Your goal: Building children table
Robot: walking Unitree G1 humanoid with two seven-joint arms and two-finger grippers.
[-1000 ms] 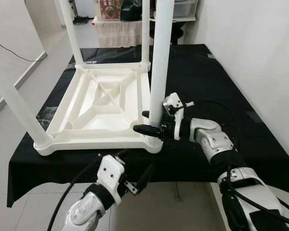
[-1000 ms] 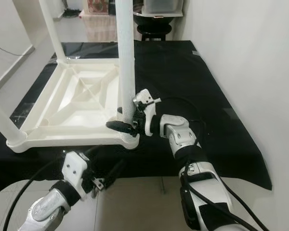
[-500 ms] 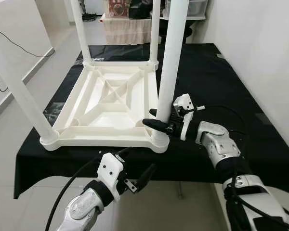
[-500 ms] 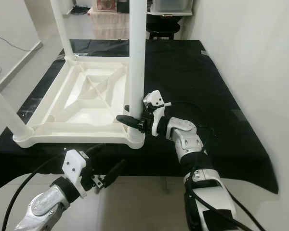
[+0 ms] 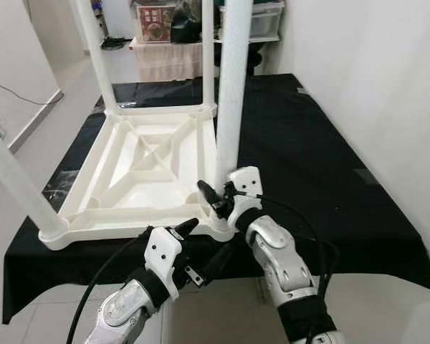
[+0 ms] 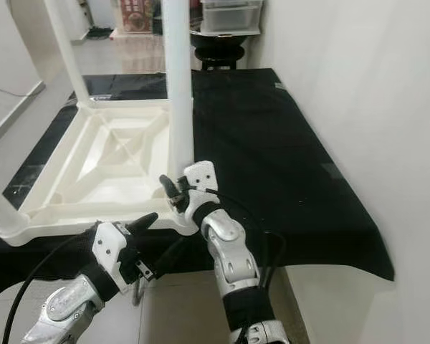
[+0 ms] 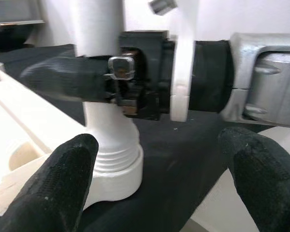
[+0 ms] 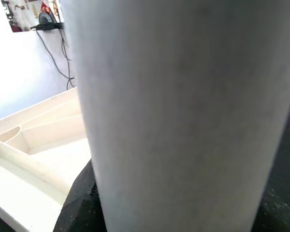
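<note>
My right gripper (image 5: 213, 198) clenches the near table leg (image 5: 229, 93) between its fingers (low, near the socket) on the upturned tabletop (image 5: 140, 168); my left gripper (image 5: 204, 247) hangs released close by.

Plain white upturned table (image 5: 147, 161) and legs (image 5: 229, 93), plain black cloth (image 5: 301, 165), black-fingered silver arms, pale grey floor (image 5: 29, 107)

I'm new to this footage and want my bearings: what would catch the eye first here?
An upturned white plastic table lies on a black cloth, its round white legs sticking up. The right gripper is at the base of the near right leg. The left gripper hangs open close to the foot of that leg.
</note>
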